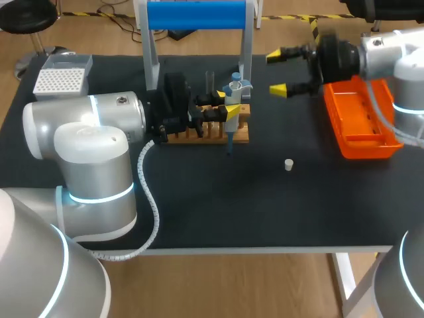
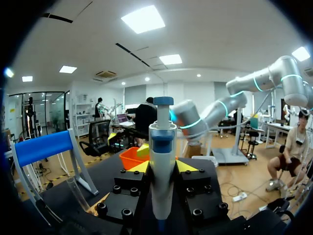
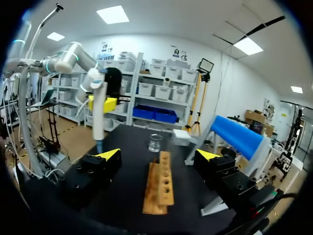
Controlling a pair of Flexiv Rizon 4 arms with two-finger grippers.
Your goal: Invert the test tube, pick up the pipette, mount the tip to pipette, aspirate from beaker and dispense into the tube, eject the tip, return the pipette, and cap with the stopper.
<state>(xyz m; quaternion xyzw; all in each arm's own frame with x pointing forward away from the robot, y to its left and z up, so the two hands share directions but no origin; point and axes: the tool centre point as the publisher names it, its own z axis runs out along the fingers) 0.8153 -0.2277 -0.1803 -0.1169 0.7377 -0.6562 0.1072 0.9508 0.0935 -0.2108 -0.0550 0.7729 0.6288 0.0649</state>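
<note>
Several things on black table (image 1: 199,212). Far left, white tip box (image 1: 63,79). Next, left gripper (image 1: 228,105) clenched on pipette (image 1: 236,87) from both sides, held upright over right end of wooden rack (image 1: 211,131): long axis vertical, plunger up, tip end pointing down. Past rack's left end, glass beaker (image 1: 210,81); behind rack, blue-topped stand (image 1: 195,14). Right of rack, nearer, small white stopper (image 1: 289,164) alone on bare table. Far right, right gripper (image 1: 281,71) in the air, fingers spread wide with nothing between them, just left of orange tray (image 1: 361,122).
</note>
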